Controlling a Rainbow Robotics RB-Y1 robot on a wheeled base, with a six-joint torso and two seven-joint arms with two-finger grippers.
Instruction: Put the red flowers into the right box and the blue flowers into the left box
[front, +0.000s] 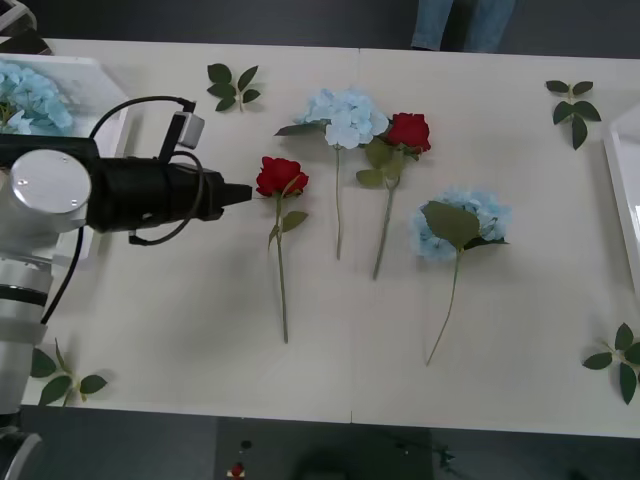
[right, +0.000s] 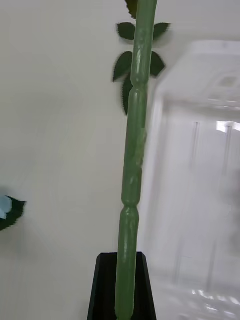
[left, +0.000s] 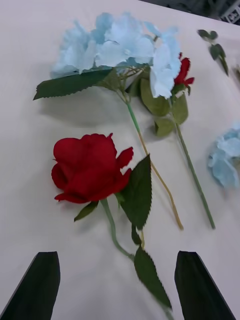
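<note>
1. Our left tool (left: 117, 287) hangs low over the table (front: 150, 320), its black fingers (left: 35, 287) spread wide with nothing between them, aimed at the nearest red rose (front: 281, 176)
2. That rose lies just ahead of the tool tip, bloom almost at the fingers; its stem (front: 281, 270) runs back toward the table's near edge, so the long axis lies crosswise to the left arm's reach
3. In the left wrist view the rose bloom (left: 89, 167) sits just beyond the open fingers, with the stem curving down into the gap
4. Our right tool (right: 121, 287) pinches a green stem (right: 134, 150); the bloom is out of frame, so its colour goes unsaid, and the right box (right: 200, 165) stands close beside it
5. Other flowers still lie on the table: a blue cluster (front: 346, 117), a second red rose (front: 408, 131) and another blue cluster (front: 463, 222); blue flowers (front: 30, 95) already rest in the left box (front: 100, 75)
6. We judge the left arm nearer to this rose, though red belongs on the right side
</note>
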